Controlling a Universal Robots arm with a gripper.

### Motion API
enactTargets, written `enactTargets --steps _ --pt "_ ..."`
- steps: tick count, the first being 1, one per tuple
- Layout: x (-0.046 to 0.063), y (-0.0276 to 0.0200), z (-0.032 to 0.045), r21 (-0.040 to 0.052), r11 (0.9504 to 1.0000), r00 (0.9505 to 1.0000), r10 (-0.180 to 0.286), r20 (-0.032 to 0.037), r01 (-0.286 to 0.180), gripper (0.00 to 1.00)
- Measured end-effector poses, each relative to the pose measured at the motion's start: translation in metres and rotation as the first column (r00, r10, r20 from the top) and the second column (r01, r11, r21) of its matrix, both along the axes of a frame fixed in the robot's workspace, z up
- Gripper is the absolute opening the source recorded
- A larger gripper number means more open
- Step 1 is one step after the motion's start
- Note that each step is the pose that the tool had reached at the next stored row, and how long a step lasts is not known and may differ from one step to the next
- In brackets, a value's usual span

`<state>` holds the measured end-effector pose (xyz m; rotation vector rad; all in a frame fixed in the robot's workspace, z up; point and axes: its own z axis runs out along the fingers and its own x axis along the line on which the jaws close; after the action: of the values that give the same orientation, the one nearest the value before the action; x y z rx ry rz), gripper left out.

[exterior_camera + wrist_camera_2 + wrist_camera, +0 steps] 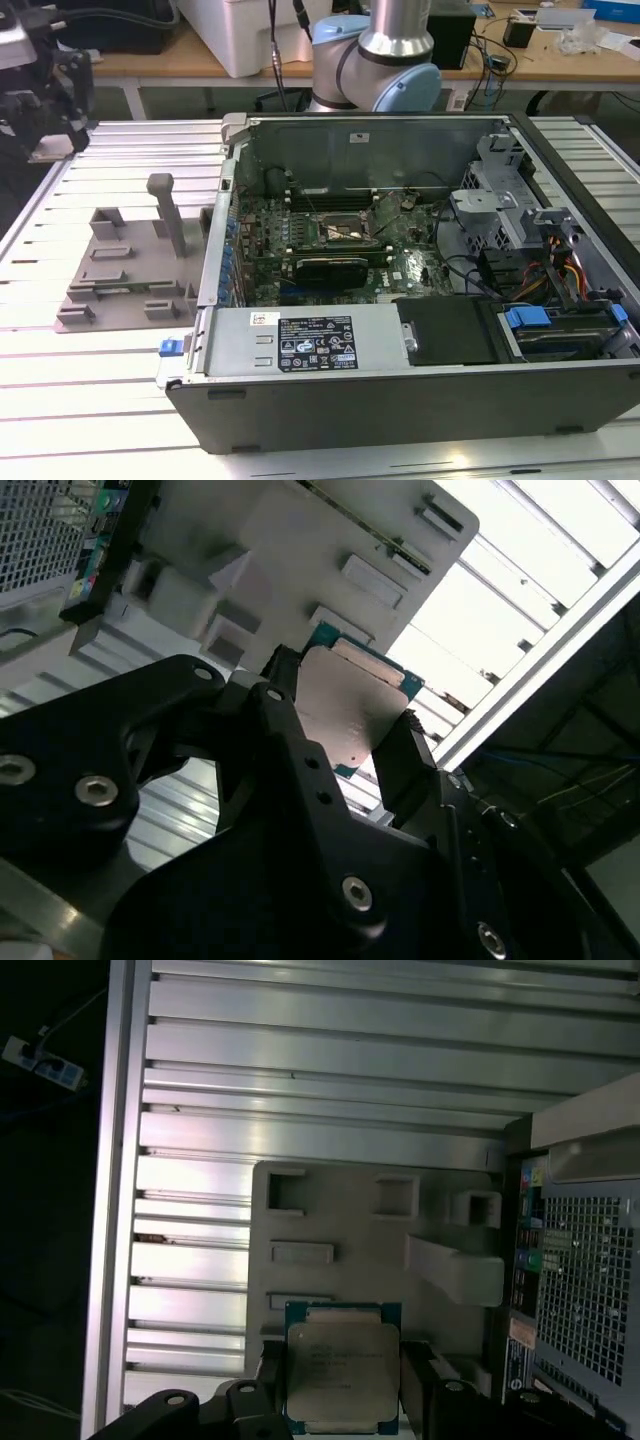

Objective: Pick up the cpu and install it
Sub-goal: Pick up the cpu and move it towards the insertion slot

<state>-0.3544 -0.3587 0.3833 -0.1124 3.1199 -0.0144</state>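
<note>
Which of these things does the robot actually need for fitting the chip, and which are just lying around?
In the job: the cpu; the gripper gripping it; the open computer case.
Lying about: the grey tray; the black graphics card.

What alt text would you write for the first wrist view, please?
The gripper holds the cpu between its black jaws, silver top towards the camera. Beyond it a grey plastic tray lies on a ribbed metal table, with the perforated panel of the computer case beside the tray.
</note>
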Motion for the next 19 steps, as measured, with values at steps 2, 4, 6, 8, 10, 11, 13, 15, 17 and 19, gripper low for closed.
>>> enactTargets --steps 2,4,6,8,10,11,13,15,17,19 --pt "0.017 0.0001 -0.0002 0.0000 1.0000 1.0000 0.000 -0.0017 0.000 0.55" --pt "0.027 0.0000 -0.0003 -0.0001 1.0000 1.0000 0.000 -0.0024 0.000 0.55" --pt "0.043 0.0000 -0.0005 -0.0001 1.0000 1.0000 0.000 -0.0030 0.000 0.55" --pt "0.052 0.0000 -0.0007 0.0000 1.0000 1.0000 0.000 -0.0033 0.000 0.55" --pt "0.063 0.0001 -0.0008 -0.0001 1.0000 1.0000 0.000 -0.0040 0.000 0.55" --pt "0.068 0.0002 -0.0008 -0.0001 1.0000 1.0000 0.000 -0.0043 0.000 0.55" --pt "0.086 0.0004 -0.0012 -0.0001 1.0000 1.0000 0.000 -0.0050 0.000 0.55" --pt "0.098 0.0007 -0.0015 0.0000 1.0000 1.0000 0.000 -0.0057 0.000 0.55" --pt "0.108 0.0007 -0.0017 0.0000 1.0000 1.0000 0.000 -0.0059 0.000 0.55" --pt "0.120 0.0008 -0.0020 0.0000 1.0000 1.0000 0.000 -0.0061 0.000 0.55"
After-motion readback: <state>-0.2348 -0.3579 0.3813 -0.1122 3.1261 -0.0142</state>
